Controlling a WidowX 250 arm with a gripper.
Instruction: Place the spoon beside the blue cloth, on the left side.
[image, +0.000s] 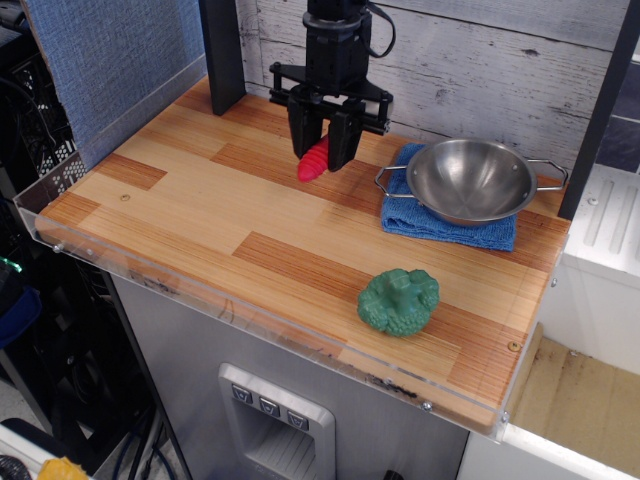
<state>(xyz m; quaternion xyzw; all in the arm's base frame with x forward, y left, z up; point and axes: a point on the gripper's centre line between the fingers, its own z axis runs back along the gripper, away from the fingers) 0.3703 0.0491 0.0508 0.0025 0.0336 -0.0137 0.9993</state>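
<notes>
My black gripper (322, 145) hangs over the back middle of the wooden table and is shut on the spoon (312, 163). Only the spoon's ribbed red handle shows, pointing down and left just above the wood; its metal bowl is behind the fingers. The folded blue cloth (440, 222) lies to the right of the gripper, mostly under a steel bowl (470, 180). The gripper is a short way left of the cloth's left edge.
A green broccoli-like toy (398, 300) lies near the front right. A black post (222, 55) stands at the back left beside a blue-grey fabric panel (110, 60). A clear plastic lip (240, 300) runs along the front edge.
</notes>
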